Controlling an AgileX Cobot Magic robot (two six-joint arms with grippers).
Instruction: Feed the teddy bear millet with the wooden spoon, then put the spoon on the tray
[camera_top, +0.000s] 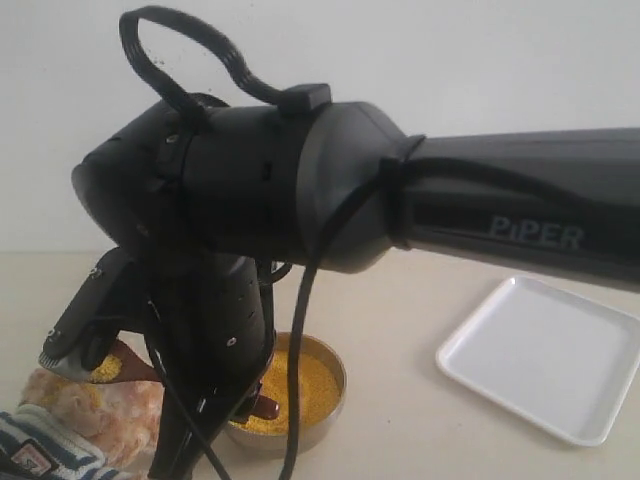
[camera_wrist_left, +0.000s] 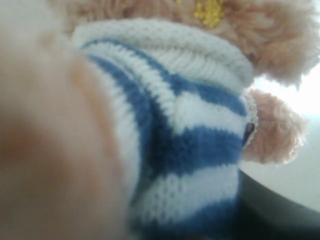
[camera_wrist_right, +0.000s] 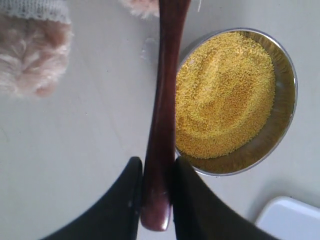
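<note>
My right pincer (camera_wrist_right: 157, 165) is closed on the spoon (camera_wrist_right: 167, 90). Its two black fingers (camera_wrist_right: 122, 200) clamp the handle close to its end, and a short stub sticks out behind them. From the wrist camera the handle runs away from the pincer, alongside the rim of the steel bowl (camera_wrist_right: 287, 115) and toward the bear (camera_wrist_right: 30, 55). The spoon's own bowl is cut off at the frame edge there.

In the exterior view the right arm (camera_top: 500, 220) reaches across to the left and blocks much of the scene. Below it I can see the spoon's far end with yellow grains on it, right at the bear's head at the lower left.

The millet (camera_wrist_right: 225, 95) fills the bowl, which stands on the worktop (camera_top: 400, 300) just beside the bear. The tray (camera_top: 545, 355) lies well apart to the right.

The left wrist camera is filled by the bear's striped shirt, with a few yellow grains stuck in the fur above the collar. I cannot make out the left pincer, so I cannot tell how it stands.
</note>
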